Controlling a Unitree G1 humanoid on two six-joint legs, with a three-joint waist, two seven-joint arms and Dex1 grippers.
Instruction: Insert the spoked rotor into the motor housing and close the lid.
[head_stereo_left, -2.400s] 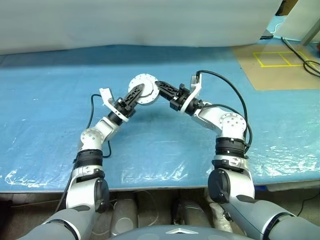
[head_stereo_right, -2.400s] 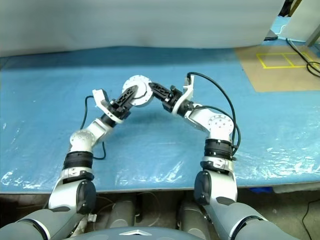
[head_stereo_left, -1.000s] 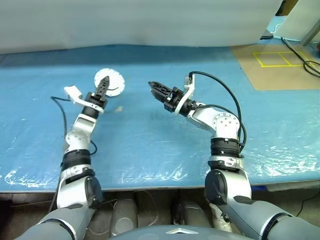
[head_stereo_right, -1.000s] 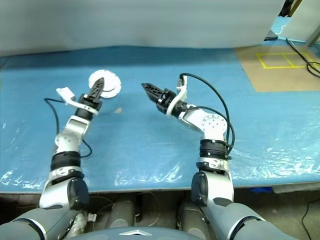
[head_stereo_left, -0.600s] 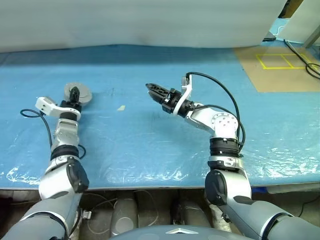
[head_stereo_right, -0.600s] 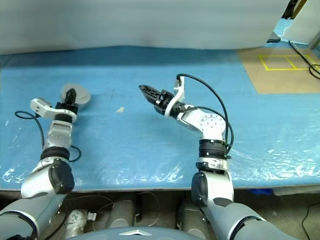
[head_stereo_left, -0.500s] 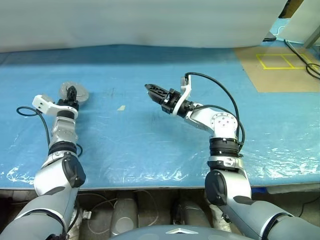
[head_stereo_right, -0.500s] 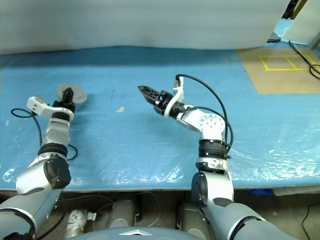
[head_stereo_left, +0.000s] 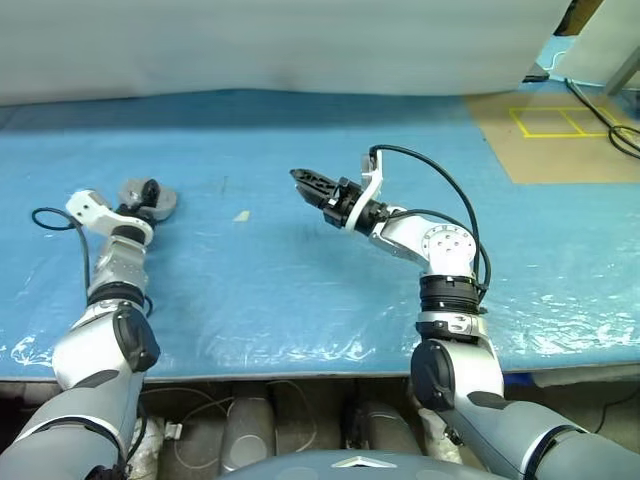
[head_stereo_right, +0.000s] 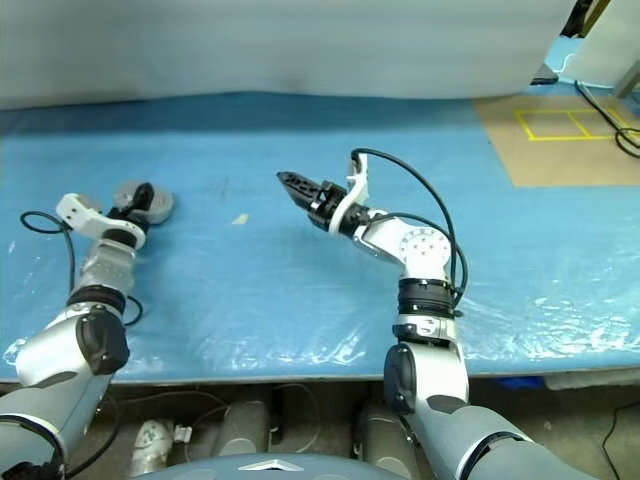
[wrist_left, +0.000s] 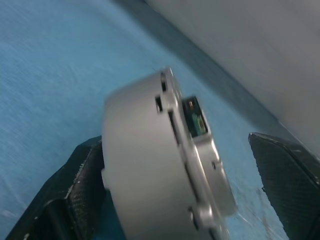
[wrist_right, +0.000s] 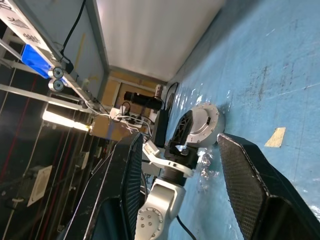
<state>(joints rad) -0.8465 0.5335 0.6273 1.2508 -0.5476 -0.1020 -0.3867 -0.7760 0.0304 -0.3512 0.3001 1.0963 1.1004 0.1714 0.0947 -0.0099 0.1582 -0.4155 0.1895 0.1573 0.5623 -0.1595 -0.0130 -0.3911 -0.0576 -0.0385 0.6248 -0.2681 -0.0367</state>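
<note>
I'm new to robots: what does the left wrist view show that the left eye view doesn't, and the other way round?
Left wrist view: the motor housing close up from the side, with its seam, rim notches and a small green part in one notch. One black finger seems to lie against it; the other stands apart.
Left eye view: the right tool, open above the blue table, a pale scrap, and a brown board with a yellow taped square.
Both: the housing at the left tool, and the blue table.

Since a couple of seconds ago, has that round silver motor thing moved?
Yes. The motor housing has gone from mid-table, where both grippers held it, to the robot's far left. It now sits left of the pale scrap, at the left gripper.
</note>
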